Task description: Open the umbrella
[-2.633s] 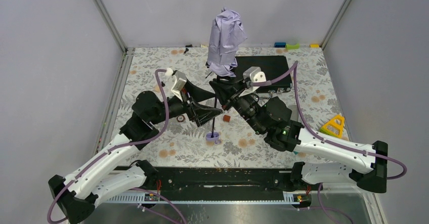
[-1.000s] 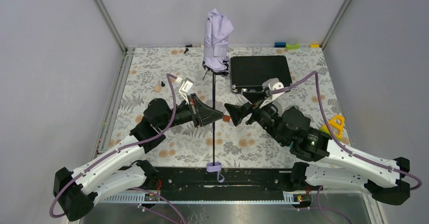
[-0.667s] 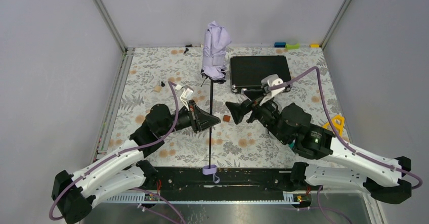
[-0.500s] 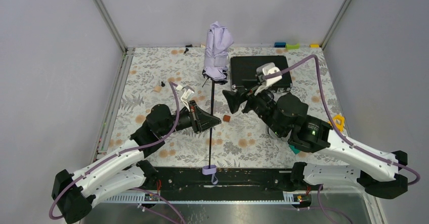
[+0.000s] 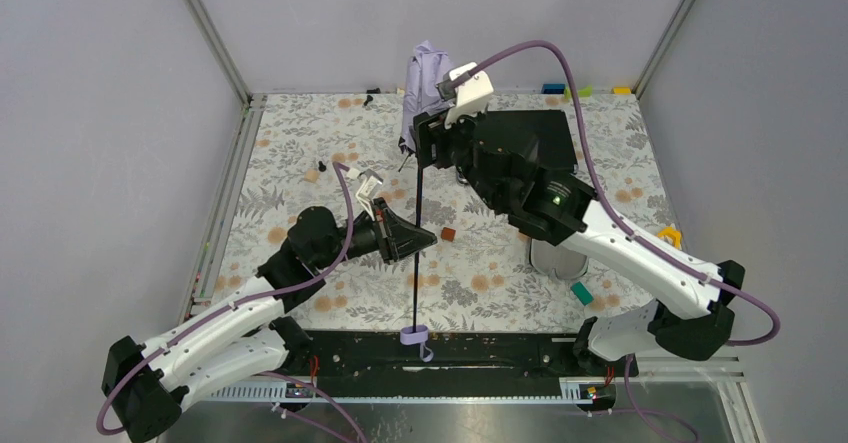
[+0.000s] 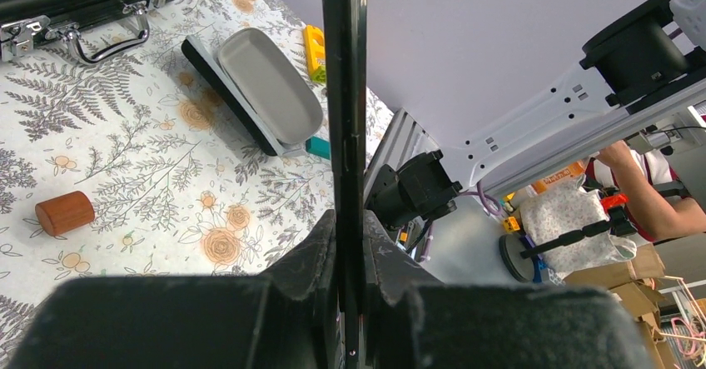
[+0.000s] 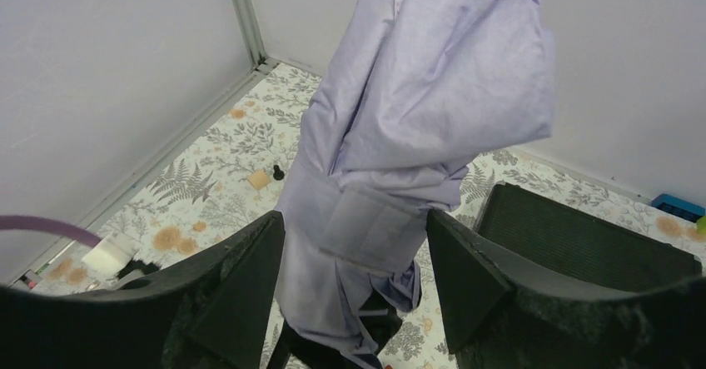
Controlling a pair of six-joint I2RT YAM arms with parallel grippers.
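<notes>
Overhead, the right gripper (image 5: pixel 432 135) hides the lower folds of the umbrella (image 7: pixel 416 94). Its jaws are spread either side of the closed lavender fabric, and I can't tell whether they touch it. The left gripper (image 6: pixel 345 244) pinches the black shaft (image 6: pixel 343 94) mid-length above the floral table (image 5: pixel 300 133), with the handle knob (image 5: pixel 415 336) over the near rail, the fabric top close to the grey back wall (image 5: pixel 330 23), and a black briefcase (image 5: pixel 545 128) just right.

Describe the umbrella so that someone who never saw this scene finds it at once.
Above the middle of the floral table, the left gripper pinches a thin black shaft. That shaft belongs to the umbrella: folded pale lavender canopy at the far end, small lavender handle at the near end. Unlike the flat black briefcase beside it, it is long and pale.
</notes>
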